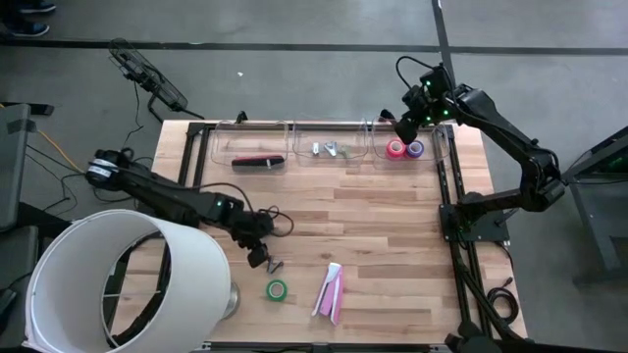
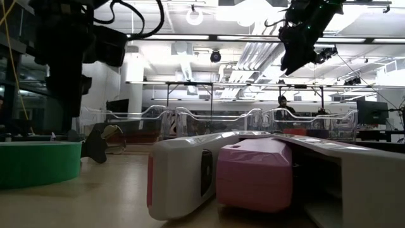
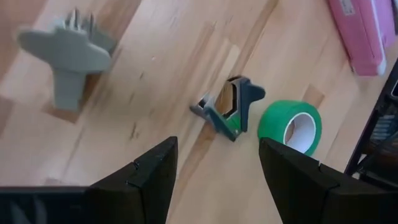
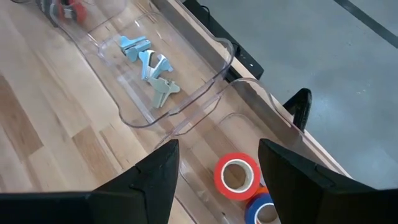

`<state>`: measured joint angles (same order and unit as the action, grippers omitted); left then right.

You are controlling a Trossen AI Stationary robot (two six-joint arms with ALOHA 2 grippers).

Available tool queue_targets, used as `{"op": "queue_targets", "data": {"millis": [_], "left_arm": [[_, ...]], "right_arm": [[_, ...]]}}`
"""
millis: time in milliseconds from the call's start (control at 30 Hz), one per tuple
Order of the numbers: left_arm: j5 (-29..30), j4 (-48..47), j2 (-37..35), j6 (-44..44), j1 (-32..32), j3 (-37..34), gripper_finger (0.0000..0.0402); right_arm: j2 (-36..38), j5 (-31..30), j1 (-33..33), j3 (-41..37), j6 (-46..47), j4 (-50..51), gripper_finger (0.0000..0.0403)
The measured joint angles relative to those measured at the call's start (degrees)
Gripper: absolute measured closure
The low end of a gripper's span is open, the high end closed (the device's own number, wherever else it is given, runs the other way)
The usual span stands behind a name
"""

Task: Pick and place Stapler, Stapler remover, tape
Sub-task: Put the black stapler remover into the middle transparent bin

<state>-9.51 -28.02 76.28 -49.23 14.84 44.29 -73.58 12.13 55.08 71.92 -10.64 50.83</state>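
Tape appears in several places: a green roll lies flat on the worktop just beyond the left hand, with a small dark staple remover between that roll and the hand's spread fingers. Two more rolls, a red-orange one and a blue-purple one touching it, sit in a clear bin directly under the right hand, whose fingers are also spread and hold nothing.

The worktop is pale butcher-block wood, strips of lighter and darker grain laid side by side, framed by dark metal rails. Three clear plastic bins with rounded corners stand in a row along its far edge: the middle bin holds small light-blue staple removers, and the bin farthest from the right hand holds a black stapler with a red end. A pink-and-white stapler lies beyond the green roll from the left hand. A large white cylinder overlaps the near corner beside the left arm.

Around the worktop is grey concrete floor; the low view shows a workshop with bright ceiling lights and white ducts.
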Motion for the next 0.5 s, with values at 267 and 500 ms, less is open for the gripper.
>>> {"op": "queue_targets", "data": {"millis": [267, 500], "left_arm": [[-0.89, 2.23, 4.50, -12.55, 0.95, 0.00, 0.0179], [-6.38, 7.95, 5.41, -13.70, 0.97, 0.00, 0.0179]], "right_arm": [[-0.02, 0.45, 0.00, 0.00, 0.07, 0.00, 0.0192], [-0.02, 1.50, 0.01, 0.00, 0.09, -0.02, 0.0192]]}}
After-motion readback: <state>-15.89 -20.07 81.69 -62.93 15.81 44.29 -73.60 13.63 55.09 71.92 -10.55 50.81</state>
